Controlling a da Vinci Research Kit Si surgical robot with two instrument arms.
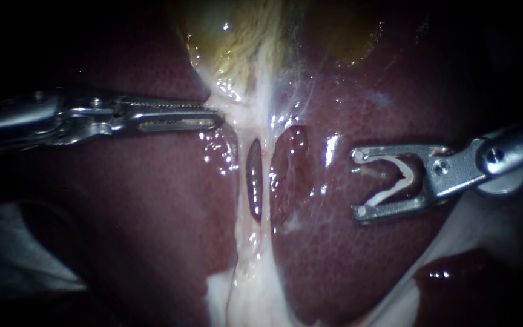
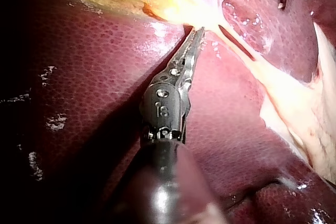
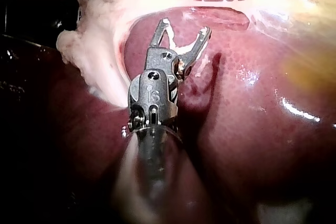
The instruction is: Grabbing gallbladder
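The gallbladder point(image 1: 237, 36) lies yellow-green at the top of the endoscope view, narrowing to pale tissue over the liver point(image 1: 152, 212). The left instrument point(image 1: 218, 115) has its jaws nearly together on that pale neck, and appears to be gripping it by the tips only. A secure hold likely needs a deeper bite and a gentle, steady pull away from the liver. The right instrument point(image 1: 358, 183) waits well apart, its jaws spread wide with 1 white clip point(image 1: 388, 190) seated against both.
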